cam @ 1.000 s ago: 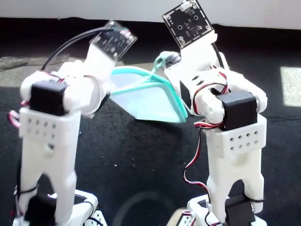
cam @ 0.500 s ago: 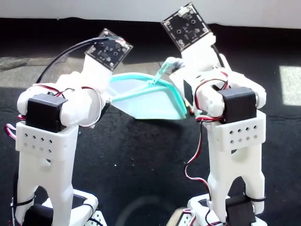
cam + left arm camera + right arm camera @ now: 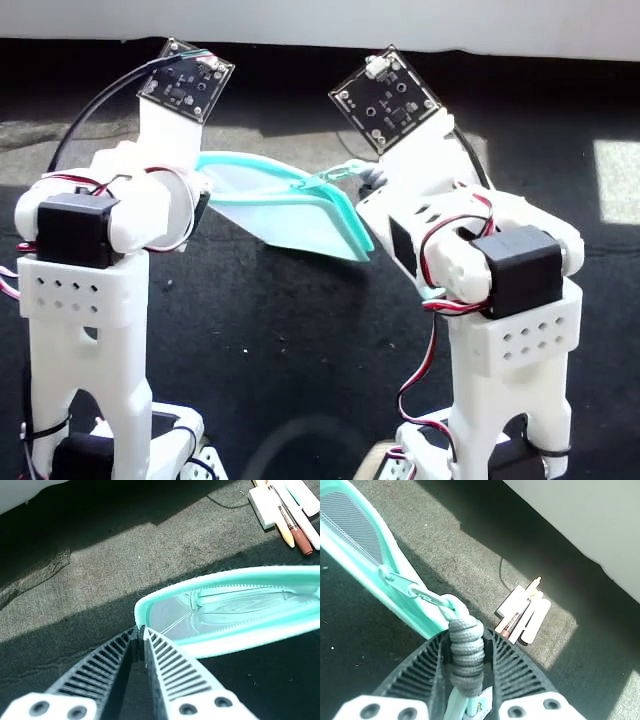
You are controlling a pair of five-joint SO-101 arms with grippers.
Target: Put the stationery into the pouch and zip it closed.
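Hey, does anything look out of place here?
Yes: the stationery lies on the mat, outside the pouch, while the right gripper grips its grey zip cord and the left gripper pinches the pouch's other end.

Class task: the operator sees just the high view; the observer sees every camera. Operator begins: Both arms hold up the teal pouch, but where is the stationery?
Observer: The stationery lies in a small pile on the dark mat, outside the pouch.
Operator: What is the right gripper gripping?
Observer: The right gripper is shut on the grey cord attached to the zip pull.
Operator: And the left?
Observer: The left gripper pinches the pouch's end, and the pouch's mouth is open.
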